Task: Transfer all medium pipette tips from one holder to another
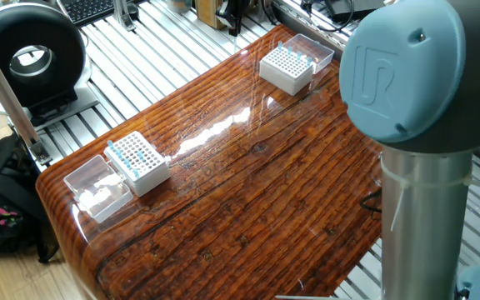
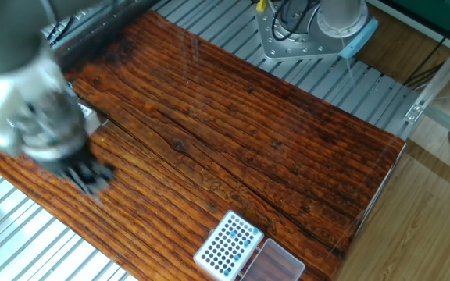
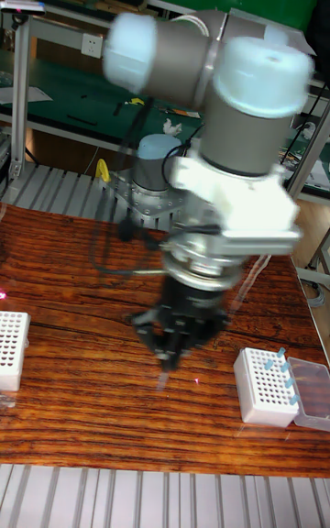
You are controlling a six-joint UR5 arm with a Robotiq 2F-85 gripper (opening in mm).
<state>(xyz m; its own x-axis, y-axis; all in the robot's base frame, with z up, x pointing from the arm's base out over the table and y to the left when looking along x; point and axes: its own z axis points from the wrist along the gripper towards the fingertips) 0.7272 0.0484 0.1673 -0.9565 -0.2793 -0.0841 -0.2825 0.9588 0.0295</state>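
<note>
My gripper (image 2: 92, 181) is motion-blurred over bare wood, just right of the left white box (image 2: 91, 117), which it mostly hides. In the tall fixed view the gripper (image 3: 168, 361) hangs between both boxes, its fingers drawn together on a thin pale medium pipette tip (image 3: 163, 383). The right box (image 3: 264, 387) holds a few blue-topped tips (image 3: 280, 361). The left box (image 3: 9, 350) sits at the frame edge. In one fixed view the near box (image 1: 137, 164) carries several blue-topped tips (image 1: 132, 152) and the far box (image 1: 287, 70) a few. The gripper does not show there.
A clear lid (image 1: 98, 188) lies beside the near box, and another lid (image 1: 316, 50) beside the far box. The arm's large blue-grey joint (image 1: 411, 75) fills the right foreground. The robot base (image 2: 319, 27) stands at the table's far edge. A white box (image 2: 228, 243) sits near the front edge.
</note>
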